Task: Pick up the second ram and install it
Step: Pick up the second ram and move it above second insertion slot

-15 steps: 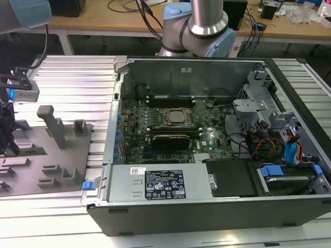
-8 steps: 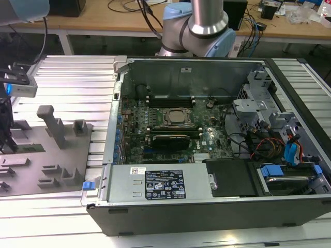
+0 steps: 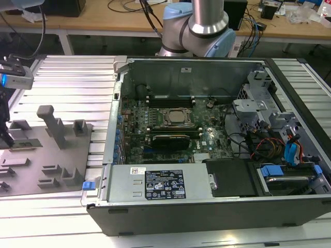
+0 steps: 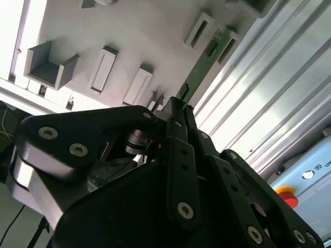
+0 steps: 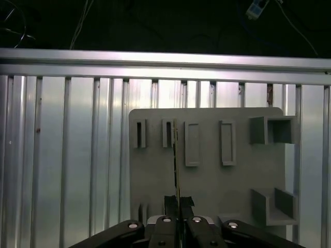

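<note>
The second ram [image 4: 204, 64] is a narrow green board seen edge-on, running from between my fingertips toward the slotted holders of the grey tray [image 4: 145, 31]. In the first wrist view the ram [image 5: 176, 160] shows as a thin dark line over the tray [image 5: 207, 186]. My gripper [image 4: 181, 103] [image 5: 179, 200] is shut on the near end of the stick. I cannot tell whether the stick still rests in its holder. In the exterior view the gripper [image 3: 6, 137] hangs over the tray [image 3: 67, 155] at the far left, well away from the open computer case [image 3: 207, 206].
The case lies open to the exterior view's right of the tray, with the motherboard [image 3: 170, 129] and square CPU socket [image 3: 175, 117] inside. Cables and drive cages [image 3: 279, 139] crowd the case's right end. Upright grey posts [image 3: 51, 121] stand on the tray. Ribbed aluminium table [image 3: 72, 77] surrounds everything.
</note>
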Motion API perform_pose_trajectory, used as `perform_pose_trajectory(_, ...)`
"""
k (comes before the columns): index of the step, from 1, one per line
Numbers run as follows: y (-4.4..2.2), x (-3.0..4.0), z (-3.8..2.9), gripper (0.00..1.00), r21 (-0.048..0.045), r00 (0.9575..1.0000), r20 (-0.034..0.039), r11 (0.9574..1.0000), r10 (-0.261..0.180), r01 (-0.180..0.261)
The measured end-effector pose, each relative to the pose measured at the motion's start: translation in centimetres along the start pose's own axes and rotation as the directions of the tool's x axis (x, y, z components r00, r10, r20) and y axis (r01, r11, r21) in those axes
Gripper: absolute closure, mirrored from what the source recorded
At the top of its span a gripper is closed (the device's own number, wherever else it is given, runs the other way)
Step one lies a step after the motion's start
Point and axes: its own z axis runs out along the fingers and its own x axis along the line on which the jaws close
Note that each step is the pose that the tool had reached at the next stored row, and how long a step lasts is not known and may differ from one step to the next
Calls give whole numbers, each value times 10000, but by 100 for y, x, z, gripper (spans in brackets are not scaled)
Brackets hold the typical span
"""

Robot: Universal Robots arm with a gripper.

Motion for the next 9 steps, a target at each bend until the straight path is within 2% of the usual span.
perform_pose_trajectory(4, 3, -12, -101, 87, 0, 10000, -9, 10000, 0, 0)
perform_pose_trajectory(9, 5, -19, -178, 87, -1, 10000, -14, 10000, 0, 0)
